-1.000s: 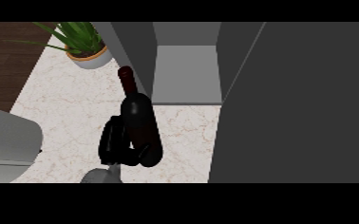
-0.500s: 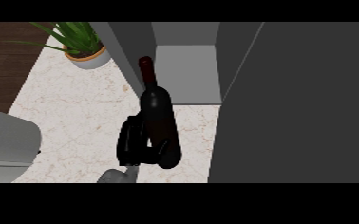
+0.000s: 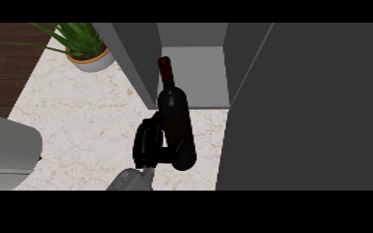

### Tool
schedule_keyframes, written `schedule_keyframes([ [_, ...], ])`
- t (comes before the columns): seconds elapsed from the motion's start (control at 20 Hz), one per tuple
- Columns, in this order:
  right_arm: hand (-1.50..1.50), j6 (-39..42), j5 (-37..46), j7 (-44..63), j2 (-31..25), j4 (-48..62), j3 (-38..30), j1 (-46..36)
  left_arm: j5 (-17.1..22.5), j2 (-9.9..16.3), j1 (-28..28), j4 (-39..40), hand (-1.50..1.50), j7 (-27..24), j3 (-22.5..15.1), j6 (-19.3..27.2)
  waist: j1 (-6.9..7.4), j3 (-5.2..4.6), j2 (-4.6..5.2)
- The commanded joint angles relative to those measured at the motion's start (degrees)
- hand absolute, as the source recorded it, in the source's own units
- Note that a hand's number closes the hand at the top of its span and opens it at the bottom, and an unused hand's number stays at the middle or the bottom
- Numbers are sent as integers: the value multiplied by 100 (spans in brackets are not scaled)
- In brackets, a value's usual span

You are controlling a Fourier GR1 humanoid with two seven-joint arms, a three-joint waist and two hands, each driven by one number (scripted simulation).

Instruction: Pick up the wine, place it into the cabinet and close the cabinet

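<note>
A dark wine bottle (image 3: 173,108) with a dark red neck is in my left hand (image 3: 149,145), whose fingers curl round its lower body. The bottle stands nearly upright over the marble counter. Its neck shows against the front left edge of the grey cabinet's (image 3: 193,74) open compartment. The cabinet's dark door (image 3: 306,108) stands open and fills the right side of the view. My right hand does not show.
A potted green plant (image 3: 84,49) stands at the back left of the marble counter (image 3: 80,108), beside the cabinet's left wall. A light grey rounded object (image 3: 16,150) sits at the left edge. Dark wood floor shows beyond the counter's far left edge.
My left hand has carried the bottle to the right and farther back, from the open counter up to the cabinet's opening.
</note>
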Motion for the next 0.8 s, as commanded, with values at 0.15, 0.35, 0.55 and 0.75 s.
schedule_keyframes([
  [0.15,-150,-98,-29,48,165,-252,251,91,344,-1,-799,772,150,-413,11,-67,-16,0,2],
  [0.35,-150,138,-195,-493,107,215,-108,318,750,-1,-1219,1238,150,-601,-199,-130,-29,1,7],
  [0.55,-150,73,-335,-331,70,216,-187,49,966,-1,-1580,1208,150,-494,-219,175,-25,1,5],
  [0.75,-150,31,-761,200,-167,-21,-487,-162,1000,-1,-2207,1603,150,-99,206,306,-12,1,1],
])
